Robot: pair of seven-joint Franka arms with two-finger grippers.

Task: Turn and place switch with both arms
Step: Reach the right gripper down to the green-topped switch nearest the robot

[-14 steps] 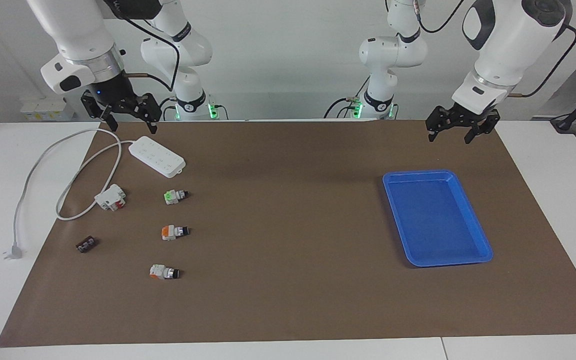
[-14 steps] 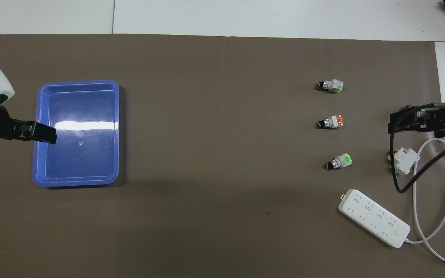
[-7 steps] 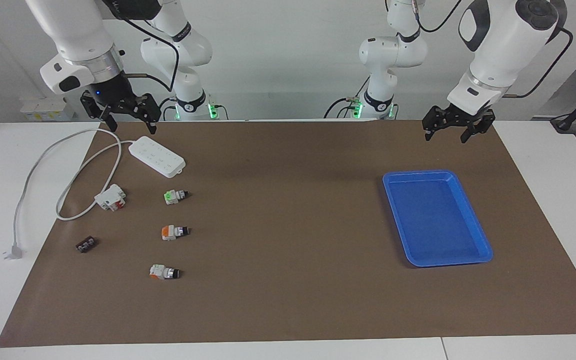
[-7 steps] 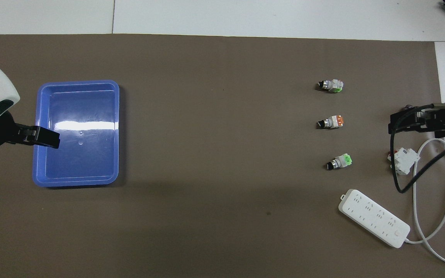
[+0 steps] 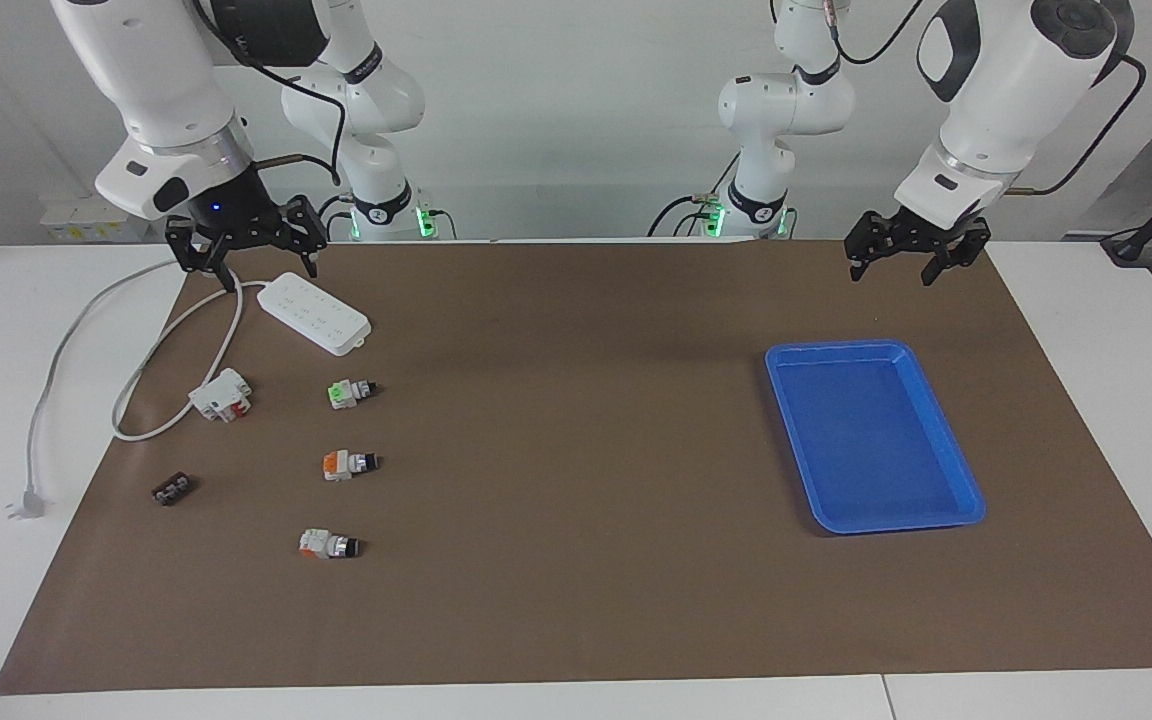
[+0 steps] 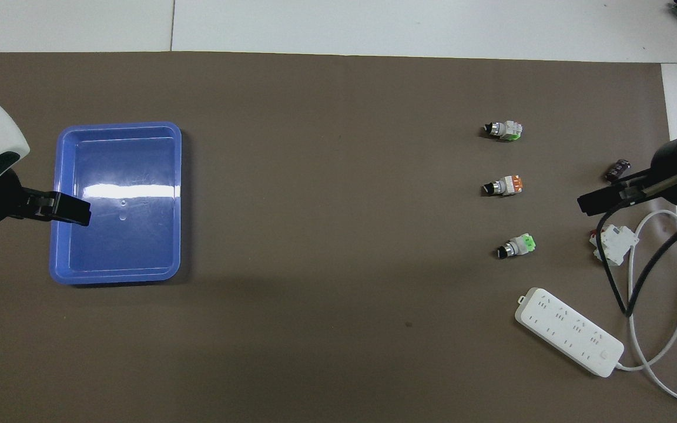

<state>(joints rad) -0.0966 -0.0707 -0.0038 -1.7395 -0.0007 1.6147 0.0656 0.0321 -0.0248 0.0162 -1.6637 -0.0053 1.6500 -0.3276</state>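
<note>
Reaching for switch [image 5: 350,392] comes first, I think: right gripper [image 5: 244,240], fingers spread open, holds nothing, hangs over spot between small black part and white plug, right arm's end. Best go down slowly, straight over white middle, not bump knob. Left gripper [image 5: 914,250] open too, empty, waits up over mat by blue tray [image 5: 972,500].

Switch small, white body, bright green block one end, black-silver knob other end. Lies flat on mat, nearest robots in row of three, beside power strip.
</note>
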